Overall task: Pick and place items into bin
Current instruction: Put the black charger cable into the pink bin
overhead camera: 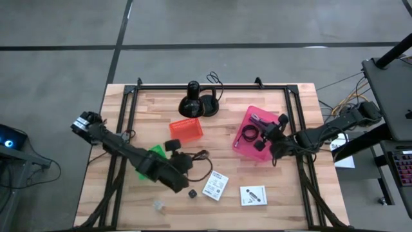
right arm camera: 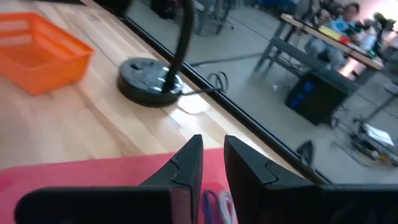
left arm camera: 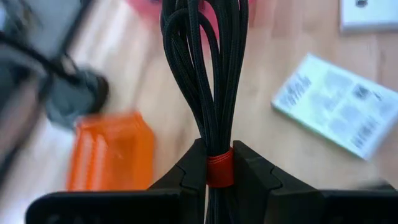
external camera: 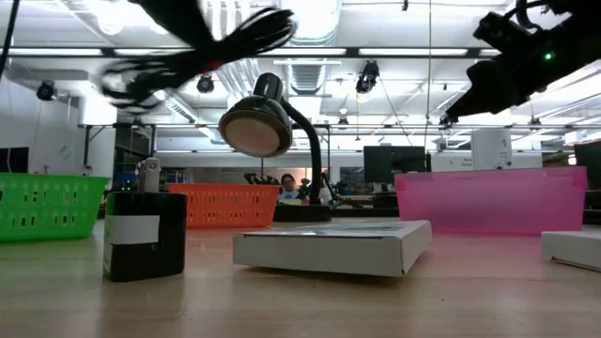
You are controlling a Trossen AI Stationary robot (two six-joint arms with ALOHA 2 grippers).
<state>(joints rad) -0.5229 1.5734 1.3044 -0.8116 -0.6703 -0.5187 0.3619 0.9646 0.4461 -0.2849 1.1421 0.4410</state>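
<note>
While the two arms are reaching over the wooden worktop (overhead camera: 129, 193), the scene is reading as follows.

Left gripper (left arm camera: 217, 171): clenching on the black coiled cable (left arm camera: 208, 74) at its red band, sitting lower centre of the high view, above the worktop.
Black coiled cable: hanging in the air from that gripper; in the low view it is showing as a dark bundle at the upper left, clear of the worktop.
Right gripper (right arm camera: 213, 165): hovering over the pink bin (overhead camera: 248, 122) at the right of centre in the high view; its fingers are standing almost together with a narrow gap, holding nothing.
Pink bin: already holding some small dark objects and a purple strap (right arm camera: 214, 205).
White printed cards: one (overhead camera: 215, 185) is lying at the lower centre, the other (overhead camera: 253, 195) just to its right, both flat on the worktop.
Tiny black cube (overhead camera: 191, 193): sitting near the left card.
Small clear piece (overhead camera: 158, 205): lying at the lower left.
Orange basket (overhead camera: 186, 130): sitting centre.
Green basket (overhead camera: 154, 153): partly hidden under the left arm.
Black lamp (overhead camera: 193, 100): standing at the top centre.
</note>
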